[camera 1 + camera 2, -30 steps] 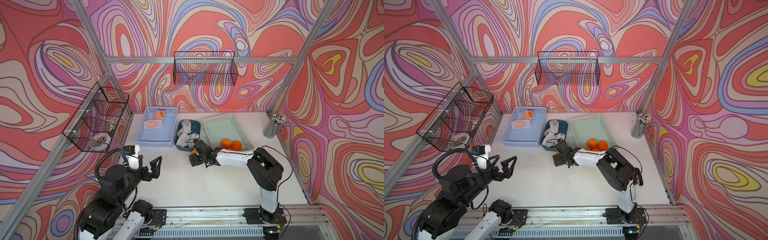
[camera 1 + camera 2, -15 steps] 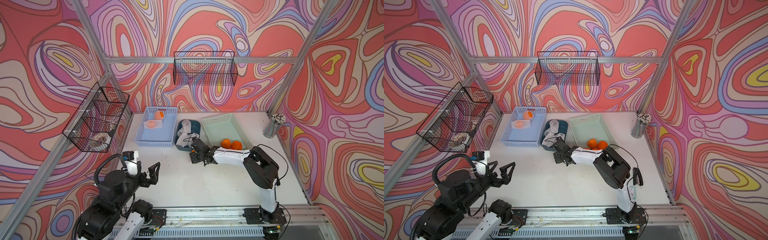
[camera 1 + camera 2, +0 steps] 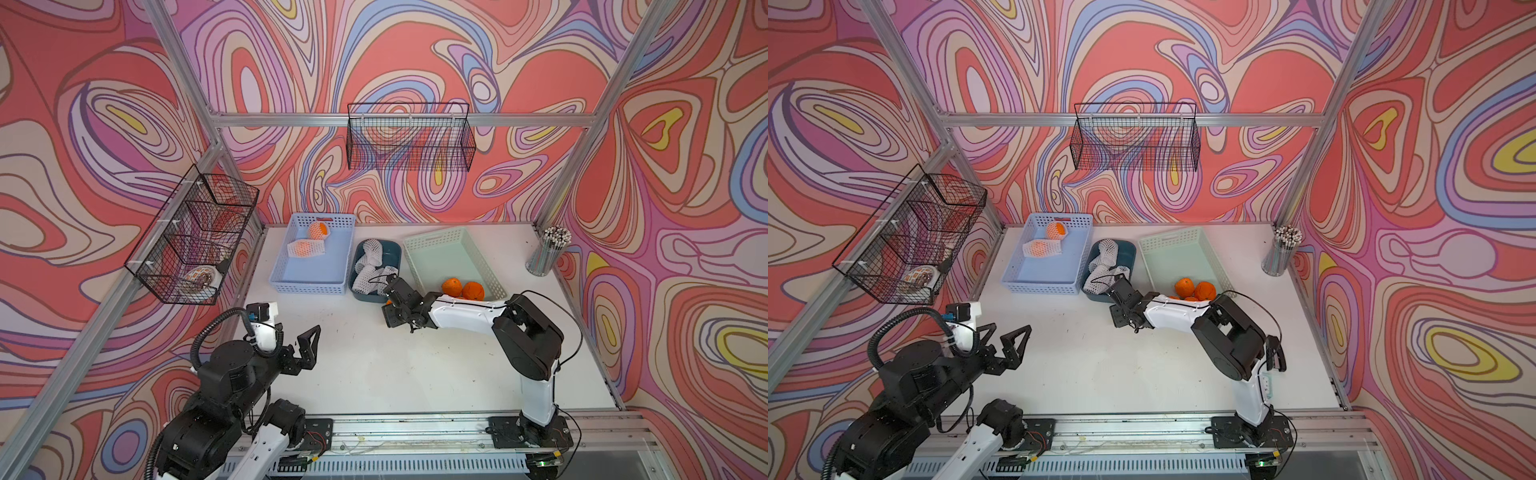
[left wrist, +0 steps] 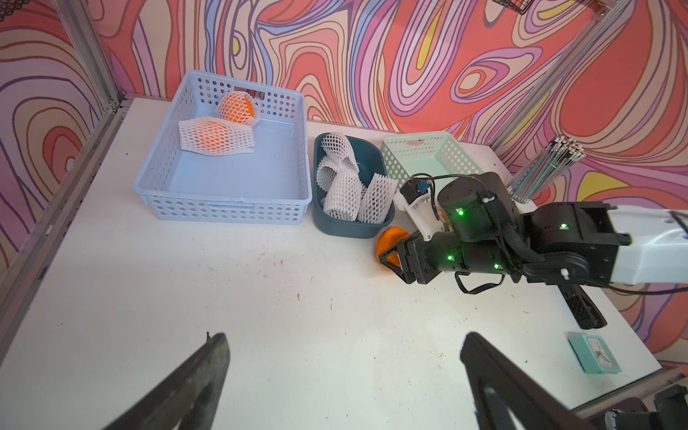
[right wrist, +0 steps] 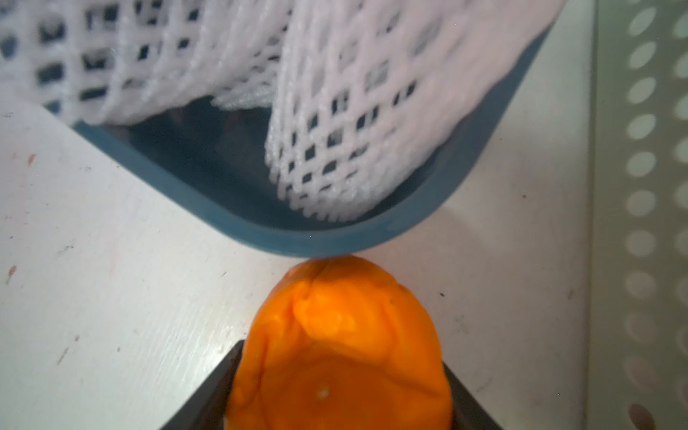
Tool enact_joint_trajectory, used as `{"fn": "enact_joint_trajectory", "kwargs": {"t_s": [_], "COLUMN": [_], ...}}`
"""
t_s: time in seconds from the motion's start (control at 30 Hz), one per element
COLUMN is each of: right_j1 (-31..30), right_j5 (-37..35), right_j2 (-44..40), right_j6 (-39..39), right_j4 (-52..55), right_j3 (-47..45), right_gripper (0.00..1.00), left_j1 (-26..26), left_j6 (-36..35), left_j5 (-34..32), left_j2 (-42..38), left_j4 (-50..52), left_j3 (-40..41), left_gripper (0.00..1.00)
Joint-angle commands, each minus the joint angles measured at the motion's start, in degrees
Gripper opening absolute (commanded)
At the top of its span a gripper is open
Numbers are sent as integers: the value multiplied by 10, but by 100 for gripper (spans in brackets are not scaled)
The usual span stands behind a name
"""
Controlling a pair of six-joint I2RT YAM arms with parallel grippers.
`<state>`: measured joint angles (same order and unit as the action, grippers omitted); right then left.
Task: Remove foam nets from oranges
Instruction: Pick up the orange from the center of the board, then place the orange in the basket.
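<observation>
My right gripper (image 5: 342, 359) is shut on a bare orange (image 5: 338, 353), squashing it; the fruit touches the rim of the dark blue tub (image 5: 298, 242). From the left wrist view the same orange (image 4: 391, 242) shows at the tub's near right corner. Loose foam nets (image 3: 374, 266) fill that tub. Two oranges in nets (image 3: 305, 248) lie in the blue basket (image 3: 309, 286). Bare oranges (image 3: 463, 289) sit in the green basket (image 3: 482, 257). My left gripper (image 3: 1005, 332) hangs open and empty over the table's front left.
Black wire baskets hang on the back wall (image 3: 409, 141) and the left wall (image 3: 195, 245). A cup of pencils (image 3: 547, 253) stands at the back right corner. A small teal clock (image 4: 595, 353) lies near the table's front right.
The right gripper has closed on the orange beside the tub. The left arm has barely moved at the front left, still open.
</observation>
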<state>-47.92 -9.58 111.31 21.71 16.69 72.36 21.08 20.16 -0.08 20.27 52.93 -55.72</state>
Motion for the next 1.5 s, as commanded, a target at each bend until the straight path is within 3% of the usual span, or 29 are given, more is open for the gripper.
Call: {"fn": "enact_joint_trajectory", "kwargs": {"t_s": [0.0, 0.2, 0.4, 0.73, 1.17, 1.47], "right_j1": [3, 2, 2, 32, 197, 244], "right_j5": [7, 42, 50, 4, 77, 116], "right_j2": [-39, -94, -202, -297, -144, 0], "right_j6": [5, 21, 28, 1, -69, -89], "right_j4": [5, 9, 22, 100, 102, 128], "right_j3": [-16, -53, -106, -113, -5, 111], "right_gripper": [58, 56, 56, 61, 59, 59], "left_j1": [2, 1, 1, 2, 1, 2], "left_j6": [1, 6, -7, -7, -25, -26], "left_j5": [11, 35, 160, 166, 136, 113], "left_j2": [6, 20, 54, 67, 60, 54], "left_j4": [-4, -29, -71, -111, -91, -82], "left_j3": [10, 21, 27, 55, 70, 76], "left_gripper": [100, 100, 100, 100, 100, 100]}}
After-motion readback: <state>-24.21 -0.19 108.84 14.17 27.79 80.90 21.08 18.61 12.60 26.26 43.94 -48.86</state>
